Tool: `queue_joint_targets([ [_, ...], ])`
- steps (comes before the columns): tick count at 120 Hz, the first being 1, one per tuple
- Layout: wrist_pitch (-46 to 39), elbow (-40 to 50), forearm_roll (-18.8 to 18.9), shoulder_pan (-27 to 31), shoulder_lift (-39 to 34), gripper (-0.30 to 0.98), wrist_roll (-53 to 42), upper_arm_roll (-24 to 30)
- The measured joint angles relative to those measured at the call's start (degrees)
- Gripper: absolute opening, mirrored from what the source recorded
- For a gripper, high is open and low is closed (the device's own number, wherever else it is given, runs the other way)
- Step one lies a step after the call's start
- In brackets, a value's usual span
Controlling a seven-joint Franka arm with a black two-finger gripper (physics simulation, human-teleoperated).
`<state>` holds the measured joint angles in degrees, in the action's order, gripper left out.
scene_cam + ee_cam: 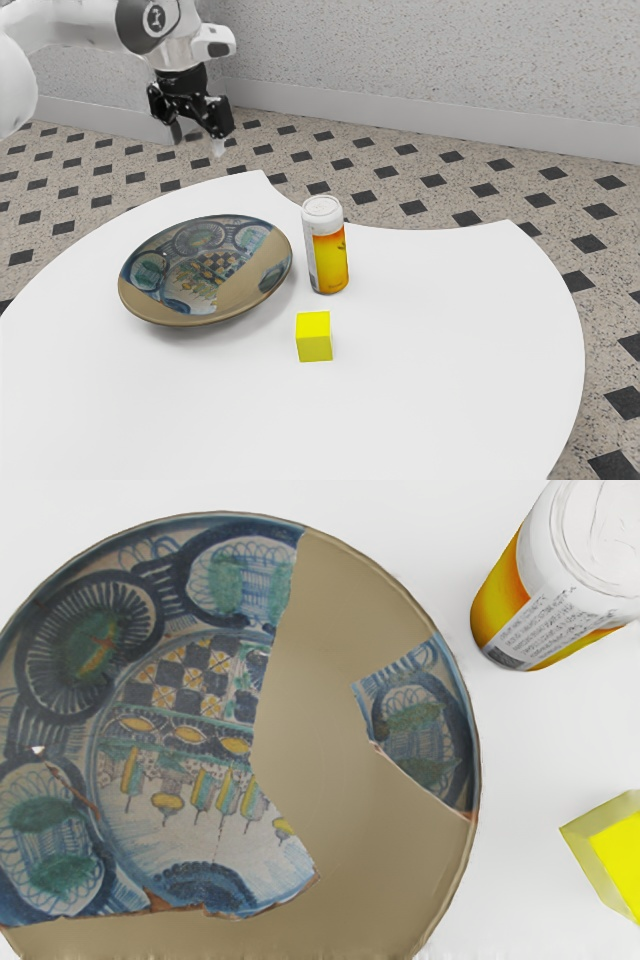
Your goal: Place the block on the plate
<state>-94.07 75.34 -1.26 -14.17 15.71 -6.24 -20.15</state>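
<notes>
High at the exterior view's upper left is my gripper [197, 140], its two fingertips apart with nothing between them. The yellow block [314, 337] rests on the white table, beside the plate and apart from it. A patterned blue and tan plate [205, 270] lies on the table with nothing on it. From above, the wrist view takes in most of the plate [330, 740], and part of the block [618, 858] is visible beyond the plate's rim, cut off by the picture's edge.
A white and orange can [326, 246] stands upright on the table [450, 340], close to the plate and the block. In the wrist view the can [560, 575] is near the plate's rim. The table's curved edge borders a tiled floor.
</notes>
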Motion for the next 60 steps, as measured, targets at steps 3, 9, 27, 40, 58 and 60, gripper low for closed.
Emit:
queue_joint_targets([
  [3, 0.14, 0.33, -0.02, -0.87, -0.07, 0.67, -0.03, 0.04],
  [9, 0.36, 0.64, -0.02, -2.26, -0.06, 0.67, -0.09, 0.08],
  [27, -1.08, -7.11, -0.55, 3.76, 10.97, 0.67, 0.21, 8.53],
  [40, -4.56, -8.79, -1.05, 5.64, 18.06, 0.67, 2.55, 15.97],
  [58, -8.86, -6.65, -4.76, 5.41, 22.82, 0.67, 8.44, 18.33],
  [60, -9.32, -5.85, -4.99, 5.10, 22.82, 0.67, 9.50, 18.37],
])
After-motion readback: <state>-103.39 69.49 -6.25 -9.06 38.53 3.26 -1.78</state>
